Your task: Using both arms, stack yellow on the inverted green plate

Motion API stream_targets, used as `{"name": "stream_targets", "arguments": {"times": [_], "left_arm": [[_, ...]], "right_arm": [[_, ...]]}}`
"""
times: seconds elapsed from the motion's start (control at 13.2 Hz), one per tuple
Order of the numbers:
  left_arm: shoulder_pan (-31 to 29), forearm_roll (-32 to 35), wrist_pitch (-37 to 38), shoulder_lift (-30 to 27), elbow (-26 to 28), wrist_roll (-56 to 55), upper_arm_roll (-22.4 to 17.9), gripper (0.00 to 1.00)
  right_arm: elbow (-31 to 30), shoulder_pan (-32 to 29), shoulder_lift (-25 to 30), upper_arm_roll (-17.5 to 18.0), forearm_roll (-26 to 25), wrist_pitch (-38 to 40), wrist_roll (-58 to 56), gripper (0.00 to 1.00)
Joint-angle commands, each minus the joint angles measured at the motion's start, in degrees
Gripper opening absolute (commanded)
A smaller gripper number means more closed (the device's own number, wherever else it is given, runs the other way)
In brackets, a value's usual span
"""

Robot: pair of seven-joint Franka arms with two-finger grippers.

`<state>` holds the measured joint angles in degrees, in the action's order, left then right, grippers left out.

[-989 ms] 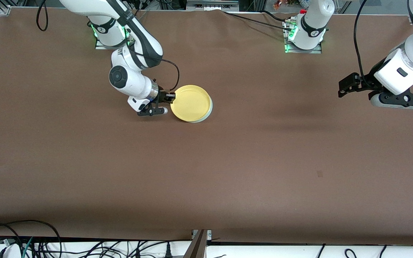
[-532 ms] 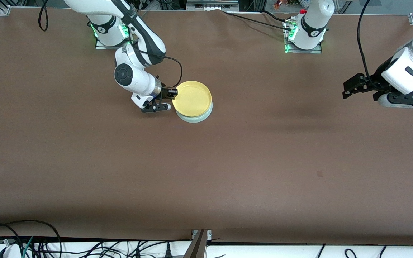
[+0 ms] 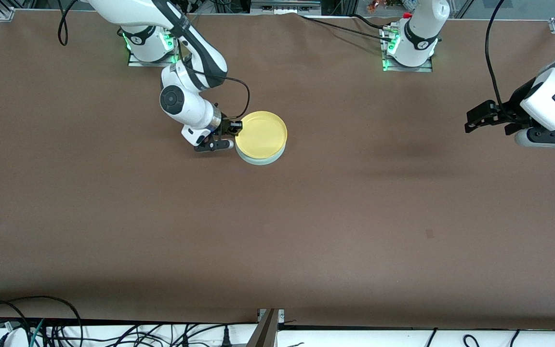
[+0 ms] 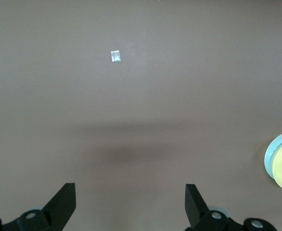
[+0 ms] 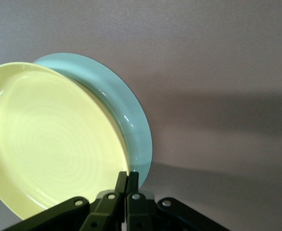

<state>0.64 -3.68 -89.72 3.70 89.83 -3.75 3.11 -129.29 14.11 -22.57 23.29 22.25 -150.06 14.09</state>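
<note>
Yellow (image 3: 261, 135) in R gripper (image 3: 233, 128)

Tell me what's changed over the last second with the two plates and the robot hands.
The right hand, shut on the yellow plate's rim, has carried it farther from the front camera, so more of the green plate shows beneath its near edge. The left hand, open and empty, drifted toward its own end of the table. The green plate stayed put.
</note>
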Motion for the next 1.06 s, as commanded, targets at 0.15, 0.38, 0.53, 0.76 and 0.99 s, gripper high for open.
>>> {"name": "stream_targets", "arguments": {"times": [0.15,0.38,0.53,0.76,0.99], "left_arm": [[-1.2,0.2,1.1,0.3,-2.5,0.3,0.8,1.00],[-2.4,-0.3,1.2,1.3,-4.7,0.1,0.8,1.00],[-2.6,0.1,1.2,1.8,-5.5,0.2,0.8,1.00],[-2.4,0.2,2.4,2.9,-5.5,0.2,0.8,1.00],[-0.6,7.8,2.0,3.1,-5.5,-0.4,2.2,1.00]], "right_arm": [[-0.3,0.8,-0.9,0.0,0.8,-1.7,0.2,0.00],[-0.3,0.7,-0.4,-0.3,0.8,-1.3,-0.4,0.00],[-0.3,0.7,-0.3,-0.3,0.8,-1.3,-0.4,0.00],[-0.3,0.6,0.1,-1.8,0.8,-0.8,-2.9,0.00],[-0.3,0.6,0.9,-2.4,0.8,0.4,-2.9,0.00]]}}
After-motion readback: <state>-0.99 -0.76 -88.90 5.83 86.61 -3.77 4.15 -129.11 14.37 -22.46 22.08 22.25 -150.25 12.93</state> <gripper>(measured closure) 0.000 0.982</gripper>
